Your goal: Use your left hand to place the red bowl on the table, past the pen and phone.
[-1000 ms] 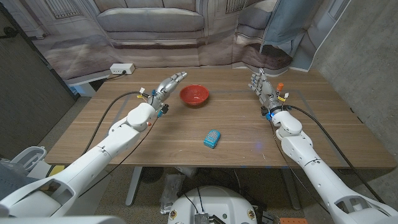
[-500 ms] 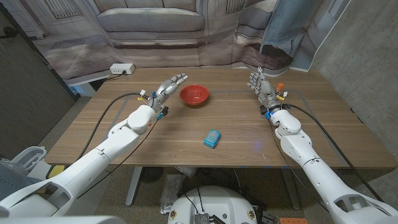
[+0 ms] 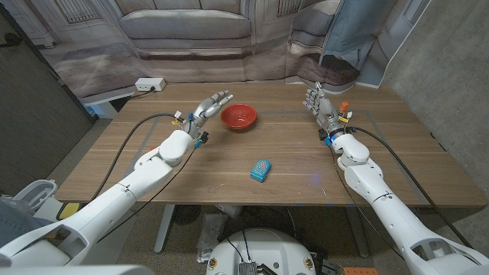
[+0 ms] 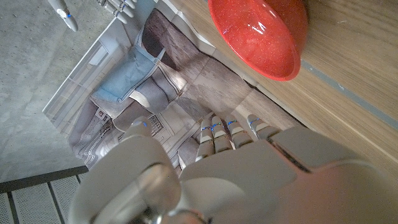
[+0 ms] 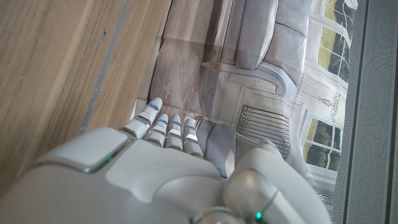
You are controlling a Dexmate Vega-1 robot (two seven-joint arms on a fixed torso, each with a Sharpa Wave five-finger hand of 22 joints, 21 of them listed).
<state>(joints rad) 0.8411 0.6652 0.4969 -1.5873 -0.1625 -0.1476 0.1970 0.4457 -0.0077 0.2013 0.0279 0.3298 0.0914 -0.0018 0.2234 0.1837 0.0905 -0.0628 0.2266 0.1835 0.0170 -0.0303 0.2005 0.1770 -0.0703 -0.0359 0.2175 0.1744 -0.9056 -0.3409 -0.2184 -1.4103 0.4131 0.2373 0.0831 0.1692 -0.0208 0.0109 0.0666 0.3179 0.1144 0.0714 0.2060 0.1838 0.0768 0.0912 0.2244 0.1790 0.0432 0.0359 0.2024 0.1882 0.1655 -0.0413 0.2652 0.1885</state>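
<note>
Wooden planks make up the table point(image 3: 191, 179), and behind it hangs a printed backdrop of a sofa and panelled wall, with a white power strip point(image 3: 150, 85) on the table's back left corner. Coming in from that side, the left hand point(image 3: 210, 105) hovers just beside the red bowl point(image 3: 239, 116), fingers spread and holding nothing, apart from the rim. From the left wrist view the bowl point(image 4: 261, 34) sits upright on the wood, empty and glossy, with clear space between it and the fingertips. Nearer the robot, toward the middle of the table, lies a small blue phone-like object point(image 3: 261, 170); I cannot make out a pen. Further right, the right hand point(image 3: 321, 105) stands upright with fingers extended and nothing in it, well apart from the bowl.

The bowl already rests on the table beyond the blue object, but the placing looks still to begin. What remains, I judge, is grasping the bowl with the left hand and placing it.
</note>
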